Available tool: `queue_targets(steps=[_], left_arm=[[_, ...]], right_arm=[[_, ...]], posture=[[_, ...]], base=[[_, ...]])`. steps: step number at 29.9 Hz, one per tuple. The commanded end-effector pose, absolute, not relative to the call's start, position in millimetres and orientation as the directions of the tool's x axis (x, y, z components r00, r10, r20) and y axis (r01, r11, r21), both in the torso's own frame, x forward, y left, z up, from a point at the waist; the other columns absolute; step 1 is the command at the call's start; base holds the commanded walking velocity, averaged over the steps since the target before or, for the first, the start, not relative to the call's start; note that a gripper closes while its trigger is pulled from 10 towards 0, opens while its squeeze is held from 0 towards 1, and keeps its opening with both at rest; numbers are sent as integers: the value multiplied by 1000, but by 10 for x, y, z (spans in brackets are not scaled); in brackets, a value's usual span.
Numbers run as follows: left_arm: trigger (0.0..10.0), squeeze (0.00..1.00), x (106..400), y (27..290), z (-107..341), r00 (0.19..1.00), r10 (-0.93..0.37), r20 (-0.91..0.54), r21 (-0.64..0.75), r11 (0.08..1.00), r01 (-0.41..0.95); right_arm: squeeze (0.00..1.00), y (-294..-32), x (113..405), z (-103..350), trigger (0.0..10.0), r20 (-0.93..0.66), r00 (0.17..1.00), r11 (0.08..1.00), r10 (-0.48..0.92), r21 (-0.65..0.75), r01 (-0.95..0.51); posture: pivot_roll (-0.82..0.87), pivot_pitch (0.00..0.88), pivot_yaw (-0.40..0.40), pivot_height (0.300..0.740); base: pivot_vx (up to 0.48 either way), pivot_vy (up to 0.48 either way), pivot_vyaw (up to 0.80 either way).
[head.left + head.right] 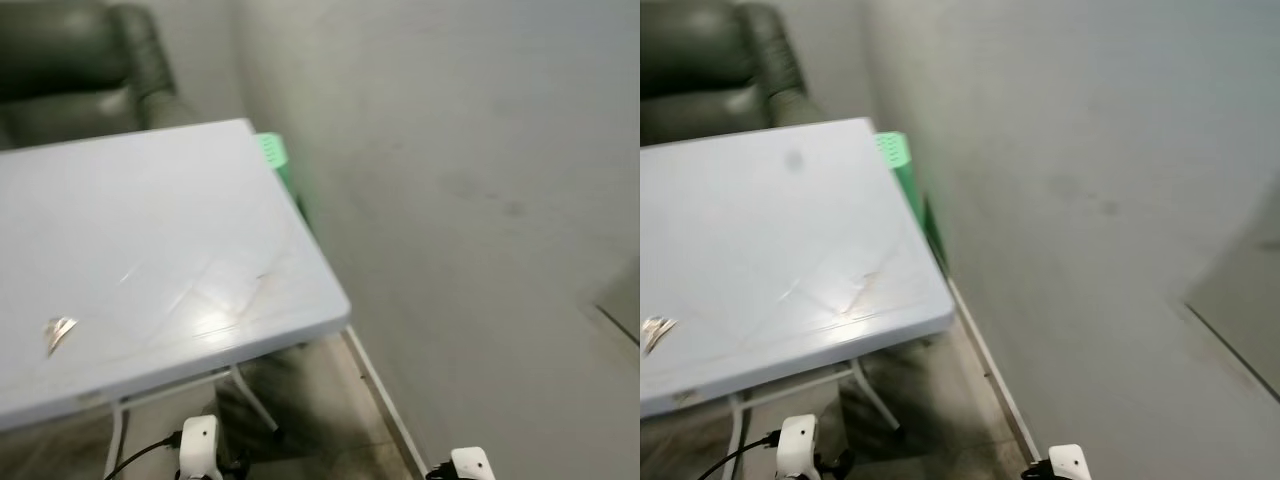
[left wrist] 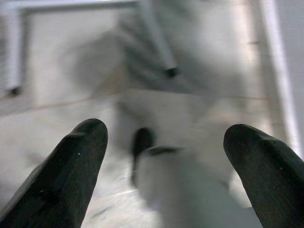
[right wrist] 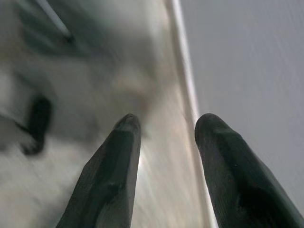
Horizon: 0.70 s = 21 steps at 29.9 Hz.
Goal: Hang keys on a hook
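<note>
Both hands hang low beside the tabltop's near corner — left hand [image 2: 161, 156] spread wide, right hand [image 3: 164, 156] parted, both empty — small glinting thing [image 1: 58, 332], maybe the keys, on tabletop [image 1: 180, 230], no hook spotted; blur risks misjudged approach.

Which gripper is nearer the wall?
Right. The right gripper hangs beside the wall, at its base; the left gripper hangs farther off, by the table legs.

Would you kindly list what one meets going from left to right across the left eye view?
Small shiny object on the table, white table, green plastic item behind its corner, white baseboard, grey wall.
</note>
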<state>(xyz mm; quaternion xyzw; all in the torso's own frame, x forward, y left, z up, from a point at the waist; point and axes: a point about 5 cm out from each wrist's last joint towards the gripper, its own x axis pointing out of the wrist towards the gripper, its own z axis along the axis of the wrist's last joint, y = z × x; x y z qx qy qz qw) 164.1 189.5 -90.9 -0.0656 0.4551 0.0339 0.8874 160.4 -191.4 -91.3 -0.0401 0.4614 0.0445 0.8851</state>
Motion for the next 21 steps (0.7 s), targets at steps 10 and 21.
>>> queue_targets(steps=[10,21], left_arm=[[10000,0,1710,1854,-886,596,2,-803,-101,985,-139],[10000,0,1705,1861,-887,597,4,-803,-108,983,-151]], right_arm=[[0,-1932,1549,-934,10000,-830,557,993,32,-36,-110],[0,-1928,1565,-926,10000,-820,571,998,32,0,-56]], posture=[[14,0,-39,740],[17,0,-37,740]], base=[[0,0,800],[0,0,600]])
